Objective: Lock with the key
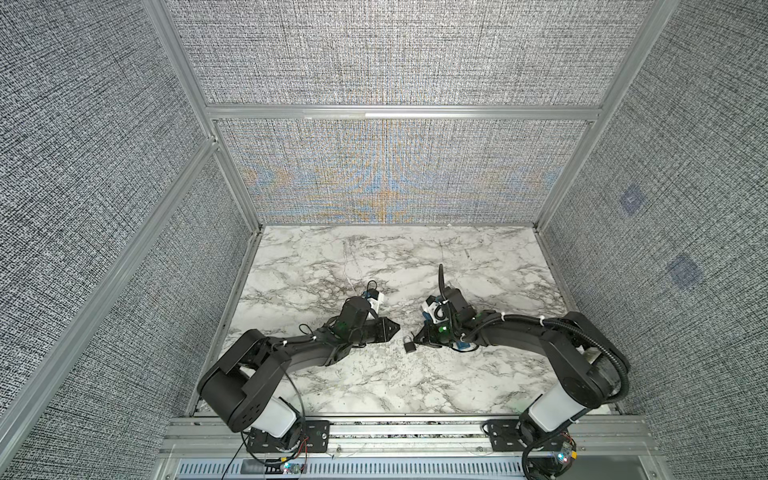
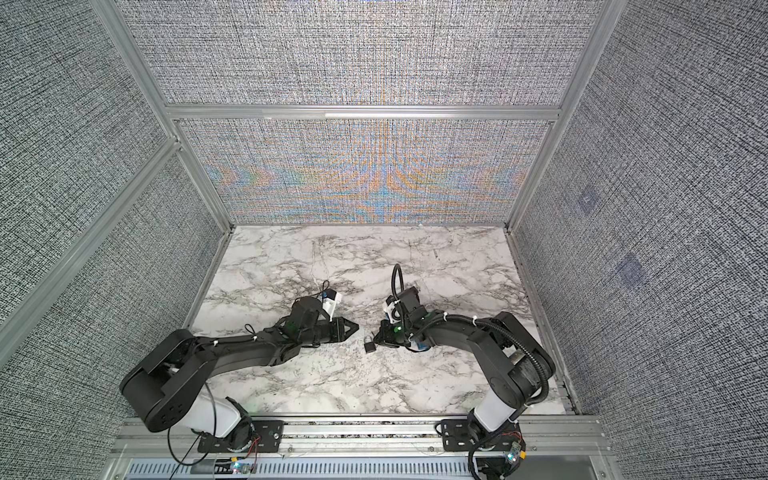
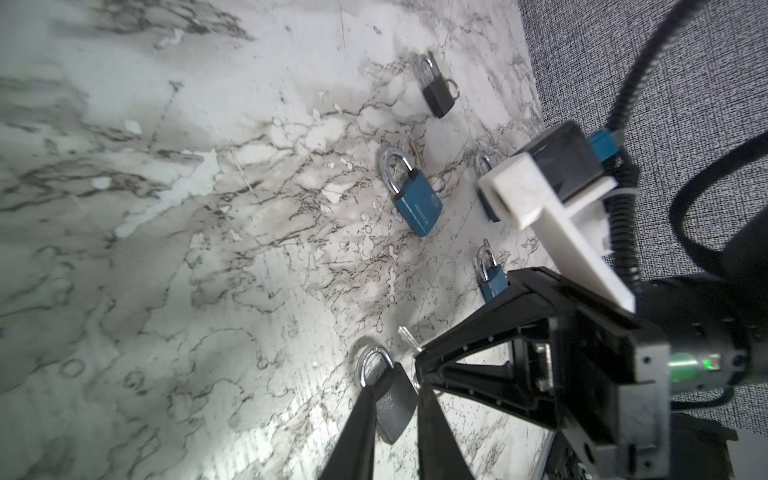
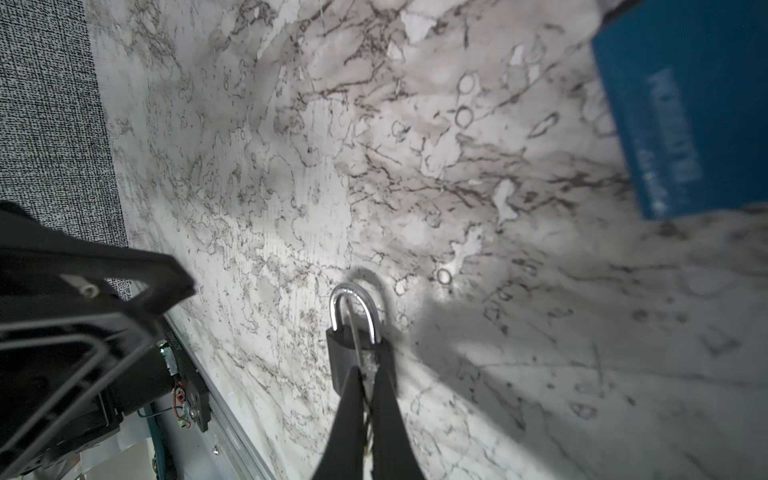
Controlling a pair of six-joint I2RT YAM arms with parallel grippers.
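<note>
Right gripper [image 4: 365, 376] is clamped on the key [image 3: 404, 335]; the black padlock [image 1: 409, 345] lies just beyond its fingertips. Left gripper [image 1: 397, 325] is slightly parted, empty, nearby.

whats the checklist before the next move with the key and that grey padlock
1. Key held in the right gripper: ok, blade sticks out.
2. Grey padlock lying free on the table: ok.
3. Left gripper steadying the padlock: not ok, jaws slightly apart, clear of it.
4. Key lined up to enter the padlock: cannot tell.
5. Shackle seated: ok, both legs enter the body.
</note>
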